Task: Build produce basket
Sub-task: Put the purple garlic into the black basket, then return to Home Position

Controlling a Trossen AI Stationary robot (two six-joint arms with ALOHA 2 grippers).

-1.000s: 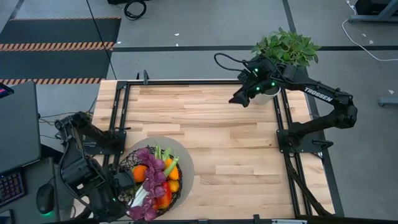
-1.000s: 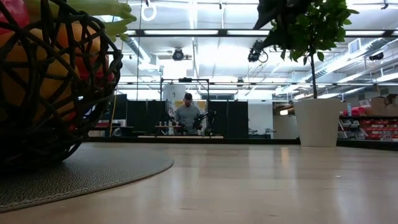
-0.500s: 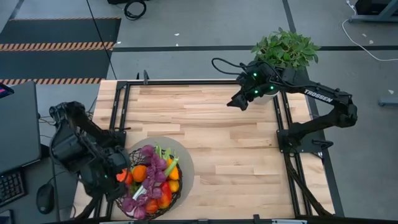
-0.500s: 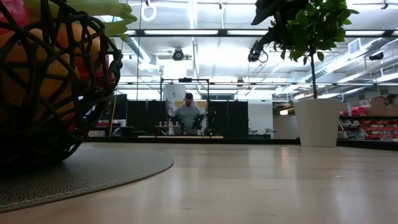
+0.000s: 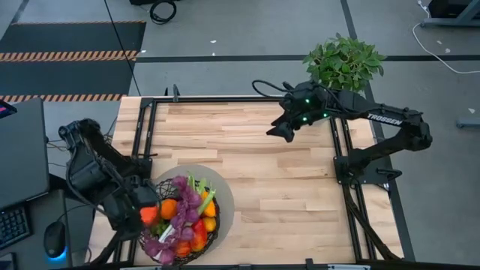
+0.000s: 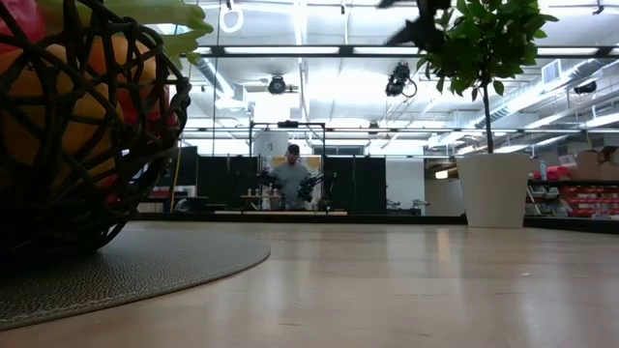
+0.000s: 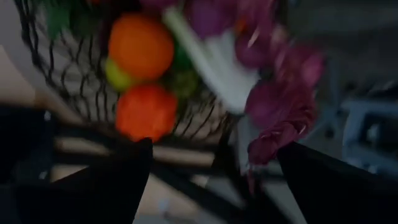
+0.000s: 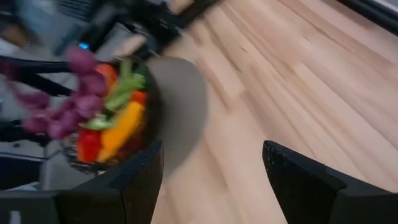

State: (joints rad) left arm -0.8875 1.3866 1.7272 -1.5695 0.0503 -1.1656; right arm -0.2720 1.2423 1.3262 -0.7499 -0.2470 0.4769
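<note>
1. Basket [image 5: 180, 221] sits low and left of centre in the high view, on a round grey mat [image 5: 221, 187], close to the table's near edge. It is heaped with produce [image 5: 186, 214]: purple onions, oranges, green stalks, red pieces.
2. Left gripper [image 5: 141, 208] is just beside the basket's left rim, over the table's left frame rail. In the left wrist view its fingers [image 7: 93, 186] stand wide apart with nothing between them; the basket mesh lies beyond.
3. Right gripper [image 5: 283, 129] hangs above the upper right part of the table [image 5: 285, 187], near the potted plant [image 5: 345, 61]. Its fingers [image 8: 311, 180] are parted and hold nothing.
4. Open room: bare wood fills the middle and right of the table, between the mat and the right rail.
5. Hard to make out: both wrist views are smeared. In the low view the basket is cut off at the left edge, and only a dark scrap of the right arm shows at the top. A person [image 6: 291, 179] stands far back in the room.
</note>
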